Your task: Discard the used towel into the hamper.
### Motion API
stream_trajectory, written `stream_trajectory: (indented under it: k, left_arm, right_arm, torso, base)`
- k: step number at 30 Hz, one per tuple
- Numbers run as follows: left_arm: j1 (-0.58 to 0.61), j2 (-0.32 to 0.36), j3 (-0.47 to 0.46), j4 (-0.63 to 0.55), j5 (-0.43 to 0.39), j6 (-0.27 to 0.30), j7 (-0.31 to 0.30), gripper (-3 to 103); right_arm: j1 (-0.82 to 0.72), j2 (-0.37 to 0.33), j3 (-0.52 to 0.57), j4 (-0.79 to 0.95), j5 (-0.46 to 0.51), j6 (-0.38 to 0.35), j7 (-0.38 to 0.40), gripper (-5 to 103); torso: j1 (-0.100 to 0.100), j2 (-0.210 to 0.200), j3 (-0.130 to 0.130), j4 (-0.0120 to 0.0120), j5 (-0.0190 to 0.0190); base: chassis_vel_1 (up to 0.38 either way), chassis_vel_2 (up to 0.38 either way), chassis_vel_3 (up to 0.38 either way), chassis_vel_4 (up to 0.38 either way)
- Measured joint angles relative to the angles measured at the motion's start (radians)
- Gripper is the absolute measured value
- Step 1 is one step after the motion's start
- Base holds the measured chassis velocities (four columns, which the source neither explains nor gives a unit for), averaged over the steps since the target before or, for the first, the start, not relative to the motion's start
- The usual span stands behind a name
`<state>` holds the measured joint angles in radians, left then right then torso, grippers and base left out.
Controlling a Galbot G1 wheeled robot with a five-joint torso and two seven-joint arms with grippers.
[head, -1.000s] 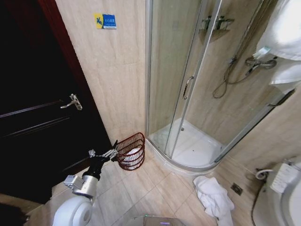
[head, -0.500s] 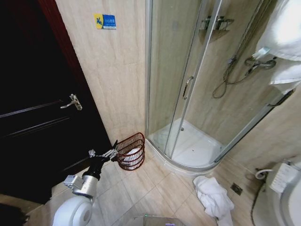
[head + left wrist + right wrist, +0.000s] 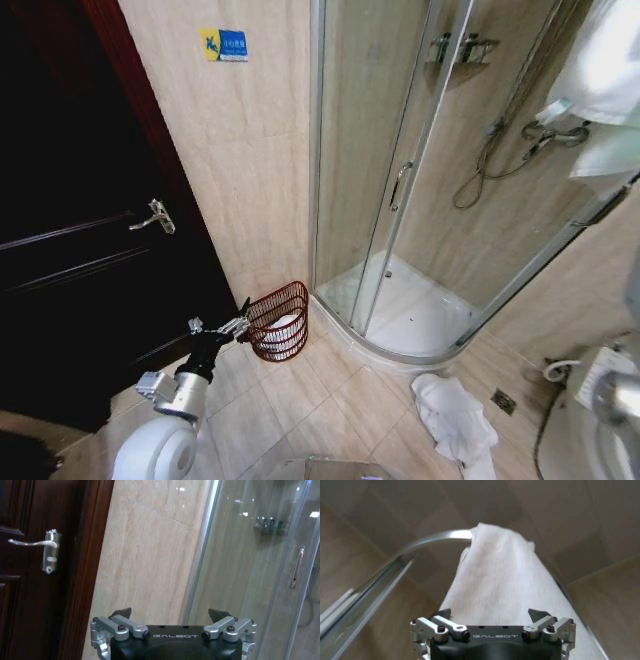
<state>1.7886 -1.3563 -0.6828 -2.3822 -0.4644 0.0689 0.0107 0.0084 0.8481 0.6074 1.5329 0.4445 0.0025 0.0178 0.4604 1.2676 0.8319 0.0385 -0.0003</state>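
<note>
The hamper (image 3: 279,321), a reddish-brown wire basket with something white inside, stands on the floor by the wall beside the shower's corner. My left gripper (image 3: 235,324) hovers well above its rim, open and empty (image 3: 170,612). A crumpled white towel (image 3: 455,415) lies on the floor tiles in front of the shower. Another white towel (image 3: 500,581) hangs over a metal rail (image 3: 395,566) and shows at the top right of the head view (image 3: 605,60). My right gripper (image 3: 490,612) points at this hanging towel, open, with the cloth just beyond its fingertips.
A dark wooden door (image 3: 70,250) with a lever handle (image 3: 155,216) lies to the left. The glass shower enclosure (image 3: 400,190) fills the middle. A white fixture (image 3: 600,385) sits at the lower right, with a floor drain (image 3: 503,401) close to the floor towel.
A blurred grey shape has come in at the head view's right edge, and the hanging white cloth at top right has shifted slightly. The left arm and hamper stay put.
</note>
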Motion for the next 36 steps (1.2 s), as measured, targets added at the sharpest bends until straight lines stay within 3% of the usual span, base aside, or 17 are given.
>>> stream_trajectory:
  k: [1, 3, 13, 29, 36]
  left_arm:
    - [0.0, 0.0, 0.0, 0.0, 0.0, 0.0, 0.0, 100]
    - [0.0, 0.0, 0.0, 0.0, 0.0, 0.0, 0.0, 100]
    - [0.0, 0.0, 0.0, 0.0, 0.0, 0.0, 0.0, 100]
    - [0.0, 0.0, 0.0, 0.0, 0.0, 0.0, 0.0, 100]
    - [0.0, 0.0, 0.0, 0.0, 0.0, 0.0, 0.0, 100]
  right_arm:
    - [0.119, 0.025, -0.028, -0.054, -0.086, -0.018, 0.01, 100]
    - [0.187, 0.034, -0.05, -0.098, -0.117, -0.026, 0.011, 100]
    - [0.342, 0.056, -0.113, -0.231, -0.146, -0.08, 0.015, 100]
    - [0.522, -0.027, -0.258, -0.419, 0.087, -0.26, 0.004, 103]
    - [0.568, -0.033, -0.302, -0.483, 0.113, -0.276, -0.032, 85]
  torso:
    - [0.0, 0.0, 0.0, -0.0002, 0.0]
    - [0.0, 0.0, 0.0, -0.0004, 0.0002]
    - [0.0, 0.0, 0.0, -0.0003, 0.0004]
    - [0.0, 0.0, 0.0, -0.0003, 0.0003]
    - [0.0, 0.0, 0.0, -0.0002, 0.0003]
  base:
    - [0.0, 0.0, 0.0, 0.0]
    - [0.0, 0.0, 0.0, 0.0]
    - [0.0, 0.0, 0.0, 0.0]
    - [0.0, 0.0, 0.0, 0.0]
    - [0.0, 0.0, 0.0, 0.0]
